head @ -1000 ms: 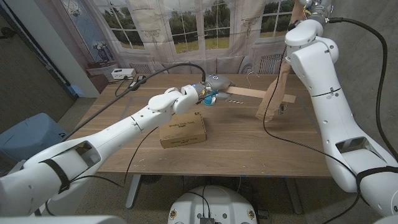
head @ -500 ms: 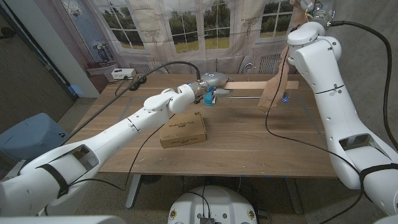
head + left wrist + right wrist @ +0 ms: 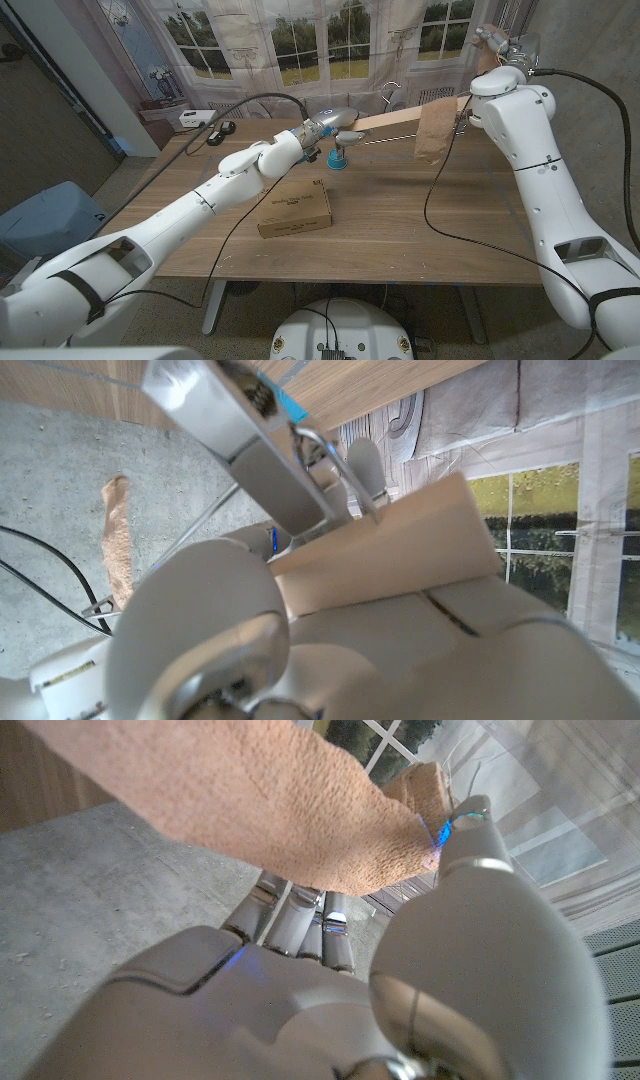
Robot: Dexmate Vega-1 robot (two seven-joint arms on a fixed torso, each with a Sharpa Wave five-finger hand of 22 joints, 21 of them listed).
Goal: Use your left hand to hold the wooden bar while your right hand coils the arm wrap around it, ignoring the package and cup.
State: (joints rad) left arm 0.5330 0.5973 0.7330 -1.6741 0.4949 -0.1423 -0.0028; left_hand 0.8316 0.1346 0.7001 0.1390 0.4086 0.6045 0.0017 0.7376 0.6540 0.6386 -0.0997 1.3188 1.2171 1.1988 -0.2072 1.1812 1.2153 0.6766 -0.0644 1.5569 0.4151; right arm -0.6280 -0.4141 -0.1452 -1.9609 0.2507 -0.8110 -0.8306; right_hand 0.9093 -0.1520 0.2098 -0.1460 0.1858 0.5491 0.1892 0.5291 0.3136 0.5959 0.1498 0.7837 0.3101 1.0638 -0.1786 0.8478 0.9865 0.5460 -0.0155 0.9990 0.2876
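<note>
My left hand grips one end of the pale wooden bar, which is held above the table and slants up toward the right. The tan arm wrap is draped over the bar's far part and hangs down from it. My right hand is raised high at the back right and holds the wrap's upper end. In the left wrist view the bar runs out from my left hand's fingers. In the right wrist view the wrap stretches over my right hand.
A flat cardboard package lies mid-table, under my left forearm. A small blue cup stands just below my left hand. A white box and black cables sit at the back left. A cable hangs from my right arm.
My left hand has raised the bar a little higher and tilted its far end up. My right hand has moved down with the wrap, which still hangs over the bar.
</note>
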